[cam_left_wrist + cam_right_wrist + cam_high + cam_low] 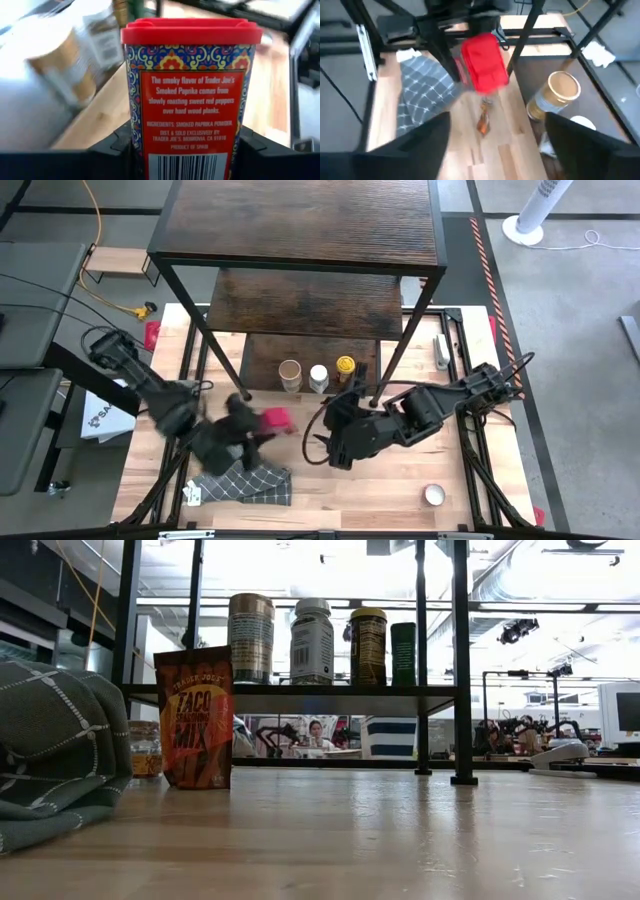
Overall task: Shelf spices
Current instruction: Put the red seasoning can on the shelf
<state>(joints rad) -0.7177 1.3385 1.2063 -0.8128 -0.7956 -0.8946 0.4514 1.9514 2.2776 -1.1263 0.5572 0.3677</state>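
Holding the paprika tin in the left end effector, we see its dark fingers pinching the tin's lower sides, red lid up. It sits over the table in front of the shelf, just past the grey checked cloth.

Handling, our judgement: the tin reads as light and rigid with a printed glossy wall, so it could slip; the low grip on flat sides looks sound. We'd avoid squeezing the plastic lid, which may pop off.

Right end effector is close beside it, fingers spread wide and empty, pointing at the tin. The two arms are near each other, so there's little room between them for swinging.

Next out: a taco seasoning pouch stands on the table by the cloth. We judge it soft and light; pinch it by the top edge.

On the shelf's lowest board sit the tan-lid jar, white-lid bottle and yellow-lid bottle in a row near the front edge. The low view shows a fourth, green container beside them. These are probably glass or hard plastic, so top-heavy and easy to knock over.

Edges: the black frame posts flank the entry, and the board above limits height. Open board lies left of the tan-lid jar, as seen from above; we'd go in there, low and straight.

A white-lid jar waits alone at the table's near right.
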